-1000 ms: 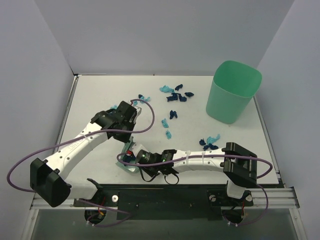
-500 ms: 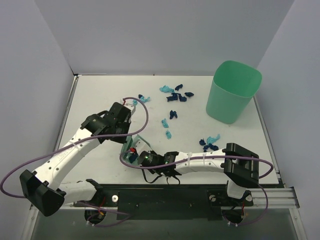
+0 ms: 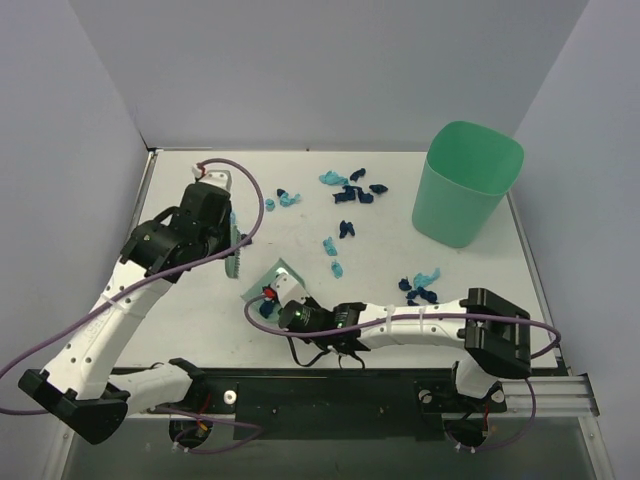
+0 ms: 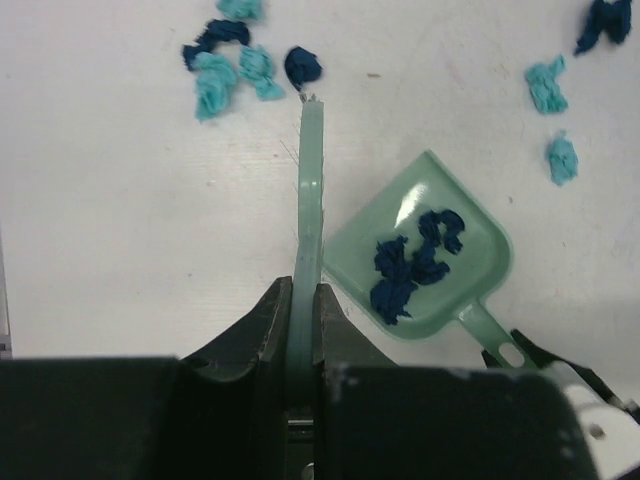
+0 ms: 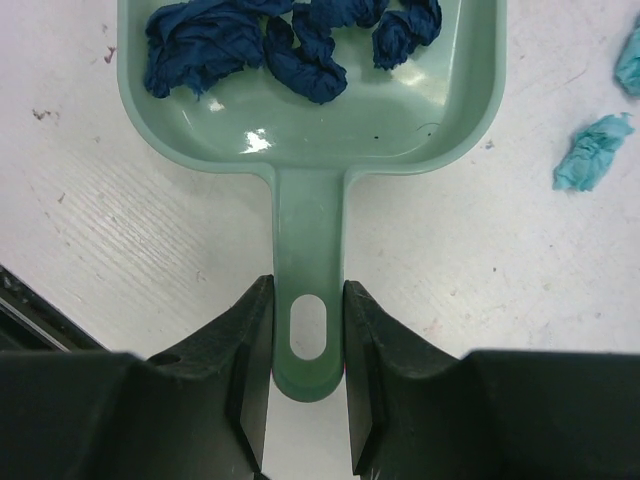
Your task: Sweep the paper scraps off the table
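Observation:
Teal and navy paper scraps lie on the white table (image 3: 390,250): a cluster at the back (image 3: 350,190), a few mid-table (image 3: 333,247) and some at the right (image 3: 420,285). My left gripper (image 3: 225,235) is shut on a green hand brush (image 4: 308,200), seen edge-on, its tip just short of a few scraps (image 4: 225,70). My right gripper (image 3: 283,297) is shut on the handle (image 5: 308,290) of a green dustpan (image 3: 278,274) held just above the table. Several navy scraps (image 5: 290,40) lie in the pan. Two teal scraps (image 5: 590,150) lie to its right.
A tall green bin (image 3: 467,182) stands at the back right of the table. Grey walls close in the left, back and right sides. The arms' base rail (image 3: 330,390) runs along the near edge.
My left arm has pulled the brush back and to the far left, away from the dustpan. The dustpan, held by my right gripper, has shifted slightly farther from the near edge.

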